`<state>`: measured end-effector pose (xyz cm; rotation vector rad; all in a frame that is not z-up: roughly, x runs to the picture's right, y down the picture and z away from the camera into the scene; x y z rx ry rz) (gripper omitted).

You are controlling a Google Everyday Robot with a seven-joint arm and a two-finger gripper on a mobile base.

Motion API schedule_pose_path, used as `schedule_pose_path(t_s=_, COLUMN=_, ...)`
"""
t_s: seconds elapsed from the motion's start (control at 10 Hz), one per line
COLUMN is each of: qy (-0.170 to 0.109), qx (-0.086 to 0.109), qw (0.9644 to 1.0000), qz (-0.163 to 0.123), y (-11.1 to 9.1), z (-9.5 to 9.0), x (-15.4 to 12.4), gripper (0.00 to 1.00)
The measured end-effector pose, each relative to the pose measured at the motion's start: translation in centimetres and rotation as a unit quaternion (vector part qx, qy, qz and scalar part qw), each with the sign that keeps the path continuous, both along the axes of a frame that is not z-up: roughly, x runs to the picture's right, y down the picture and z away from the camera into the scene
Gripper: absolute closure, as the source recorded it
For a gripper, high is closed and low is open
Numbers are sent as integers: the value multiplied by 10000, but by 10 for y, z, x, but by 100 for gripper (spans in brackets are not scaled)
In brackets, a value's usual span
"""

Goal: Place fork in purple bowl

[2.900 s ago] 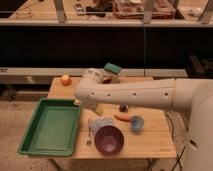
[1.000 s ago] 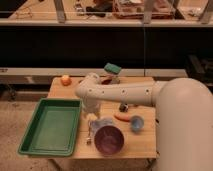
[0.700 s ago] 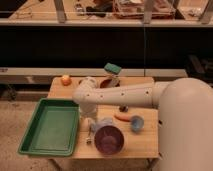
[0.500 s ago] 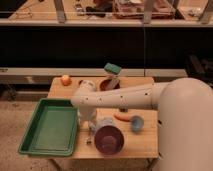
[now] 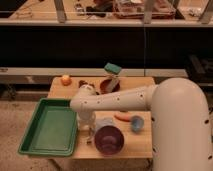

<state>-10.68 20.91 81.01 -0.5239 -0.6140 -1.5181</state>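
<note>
The purple bowl (image 5: 109,139) stands near the table's front edge, right of the green tray. My gripper (image 5: 87,126) hangs down from the white arm (image 5: 117,99), just left of the bowl and next to the tray's right rim. A thin pale sliver that may be the fork (image 5: 90,138) shows on the table under the gripper, left of the bowl. I cannot tell whether the gripper touches it.
A green tray (image 5: 49,128) fills the table's left front. A light-blue cup (image 5: 136,123) and a carrot (image 5: 122,117) lie right of the bowl. A reddish-brown bowl (image 5: 108,86), a green box (image 5: 113,69) and an orange (image 5: 66,79) sit at the back.
The arm has swung left and forward, and the gripper has come down toward the table between the tray and the purple bowl.
</note>
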Motion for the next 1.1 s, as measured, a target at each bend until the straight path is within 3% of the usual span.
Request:
schedule_pose_path(t_s=0.5, qy=-118, qx=-137, qw=9998, qz=-65, y=9, z=1, x=-10, gripper=46)
schedule_pose_path(t_s=1.1, qy=-36, qx=-202, qw=9998, qz=-64, y=21, z=8, x=-6, gripper=46)
